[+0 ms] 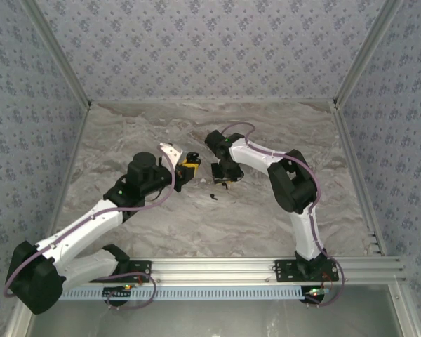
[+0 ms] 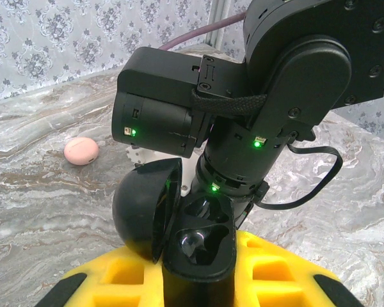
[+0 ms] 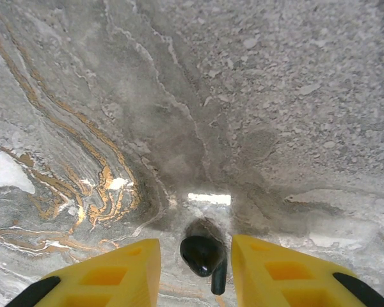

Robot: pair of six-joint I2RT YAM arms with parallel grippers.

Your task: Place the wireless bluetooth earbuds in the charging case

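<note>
My left gripper [image 2: 198, 284] is shut on the charging case [image 2: 201, 252], a black case held upright between the yellow fingers. Its domed lid [image 2: 141, 211] is swung open to the left, and both moulded wells show dark. In the top view the left gripper [image 1: 189, 168] faces the right gripper [image 1: 222, 174] at mid-table. One earbud [image 3: 203, 254], black with a short stem, lies on the marble between the fingers of my right gripper [image 3: 195, 272]. That gripper is open, with a gap on each side of the earbud. A second earbud [image 1: 213, 195] lies on the table just in front of both grippers.
A pink disc [image 2: 81, 151] rests on the marble beyond the case to the left. The right arm's black wrist [image 2: 262, 96] hangs close above and behind the held case. Patterned walls enclose the table on three sides.
</note>
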